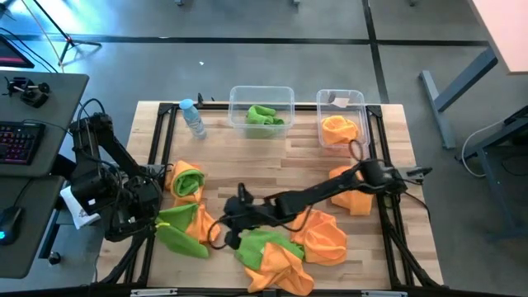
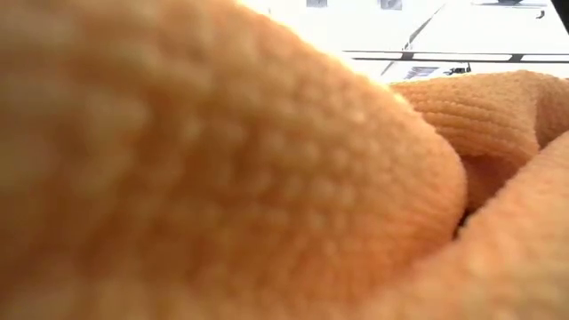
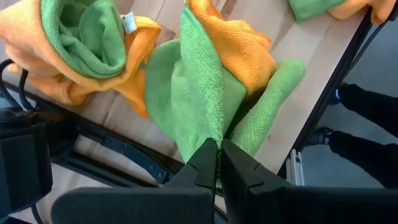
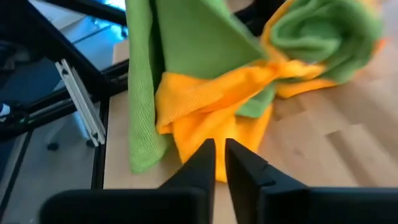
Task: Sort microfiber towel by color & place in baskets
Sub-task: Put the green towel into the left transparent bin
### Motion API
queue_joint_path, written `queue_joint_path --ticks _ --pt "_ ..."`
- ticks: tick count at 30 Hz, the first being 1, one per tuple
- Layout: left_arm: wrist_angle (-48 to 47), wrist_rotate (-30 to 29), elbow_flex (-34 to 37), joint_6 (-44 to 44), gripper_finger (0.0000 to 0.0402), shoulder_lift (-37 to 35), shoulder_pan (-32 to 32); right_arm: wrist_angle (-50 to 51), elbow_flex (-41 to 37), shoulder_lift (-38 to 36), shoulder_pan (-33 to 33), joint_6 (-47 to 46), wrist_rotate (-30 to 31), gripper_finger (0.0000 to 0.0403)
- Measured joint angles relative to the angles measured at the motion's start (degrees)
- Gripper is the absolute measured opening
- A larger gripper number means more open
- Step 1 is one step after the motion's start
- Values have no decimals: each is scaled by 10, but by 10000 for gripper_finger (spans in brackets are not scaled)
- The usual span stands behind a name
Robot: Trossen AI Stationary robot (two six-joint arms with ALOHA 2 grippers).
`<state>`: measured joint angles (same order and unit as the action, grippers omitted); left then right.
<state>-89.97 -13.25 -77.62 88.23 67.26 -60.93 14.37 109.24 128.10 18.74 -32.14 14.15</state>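
now left gripper (image 3: 219, 163) clamping green towel (image 3: 193, 93) (table edge), right gripper (image 4: 219, 163) near orange towel (image 4: 205, 102)

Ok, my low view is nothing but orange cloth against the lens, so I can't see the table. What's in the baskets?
Observer: The wider basket holds a green towel, and the narrower basket holds an orange towel.
Operator: Where's the left gripper?
Observer: The left gripper is at the table's front-left edge, fingers shut on a loose green towel.
Operator: And the right?
Observer: The right gripper is stretched across to the front, left of centre, aimed at a mixed orange-and-green pile.
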Motion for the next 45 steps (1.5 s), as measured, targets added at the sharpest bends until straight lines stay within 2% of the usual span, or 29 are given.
queue_joint_path --ticks 7,12,16,19,22,24,27,30,32,35,39,45 --pt "0 -10 0 -14 0 0 0 -18 121 109 -12 0 -50 137" --pt "0 -35 0 -19 0 0 0 -22 199 168 -12 0 -62 203" --pt "3 -62 0 -19 0 0 0 -22 238 203 -13 0 -44 235" --pt "8 -75 0 -20 0 0 0 -21 250 218 -17 4 -17 239" --pt "23 -93 0 -36 0 0 0 -21 247 218 -21 35 -6 224" --pt "37 -114 -1 -52 0 0 0 -19 247 217 -24 56 -7 197" --pt "51 -144 -2 -75 0 0 0 -7 246 217 -25 70 -12 131" --pt "52 -149 -12 -85 0 0 0 28 246 217 -26 71 -23 44" --pt "52 -164 -23 -96 0 0 0 52 246 217 -25 71 -30 12" --pt "51 -203 -49 -126 0 0 0 84 246 217 -24 54 -32 20" --pt "49 -265 -101 -184 0 -8 0 126 245 217 -20 41 -32 4" --pt "46 -356 -199 -279 0 -26 0 127 245 217 -6 40 -22 2"
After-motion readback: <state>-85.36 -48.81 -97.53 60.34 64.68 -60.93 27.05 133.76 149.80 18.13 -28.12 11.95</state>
